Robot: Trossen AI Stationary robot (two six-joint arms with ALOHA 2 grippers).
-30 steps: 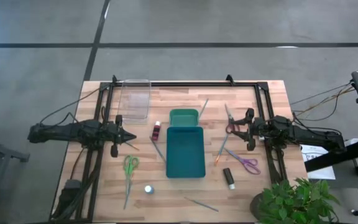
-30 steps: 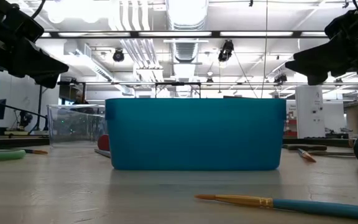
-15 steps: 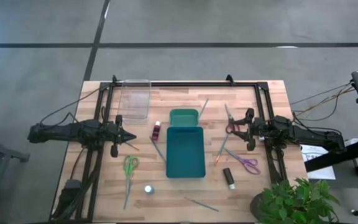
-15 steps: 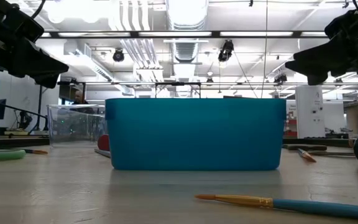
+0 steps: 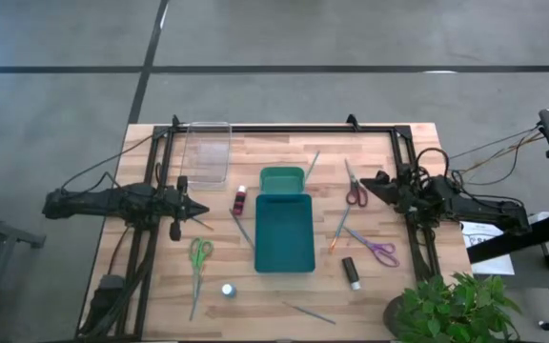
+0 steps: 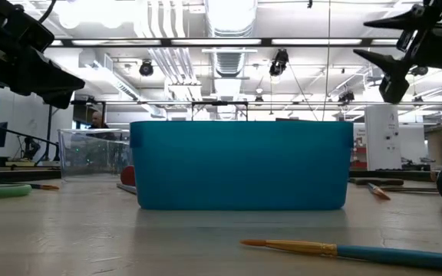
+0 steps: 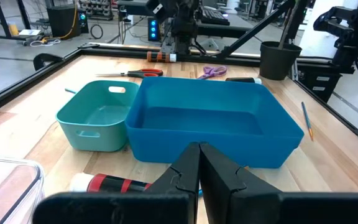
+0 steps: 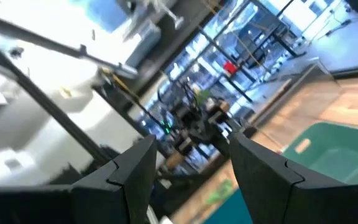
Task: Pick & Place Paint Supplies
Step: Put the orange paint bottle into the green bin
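Note:
My left gripper [image 5: 204, 210] is shut and empty above the table's left side, left of a dark red bottle [image 5: 241, 200] that lies on its side; the bottle also shows in the left wrist view [image 7: 107, 183]. My right gripper [image 5: 363, 178] is open and empty, raised above the red-handled scissors [image 5: 354, 192]. Purple scissors [image 5: 380, 251], green scissors [image 5: 199, 255], a black bottle and several thin brushes [image 5: 341, 227] lie flat on the table; a white-capped bottle stands upright.
A deep blue bin [image 5: 284, 233] stands at the table's middle with a small teal tray [image 5: 282, 179] against its far end. A clear plastic box [image 5: 207, 151] sits at the far left. A potted plant [image 5: 446, 310] stands at the near right corner.
My right gripper has risen off the red-handled scissors, drawn back a little toward the far right, tipped upward and turned about its own axis. The scissors stay where they were. My left arm has kept still.

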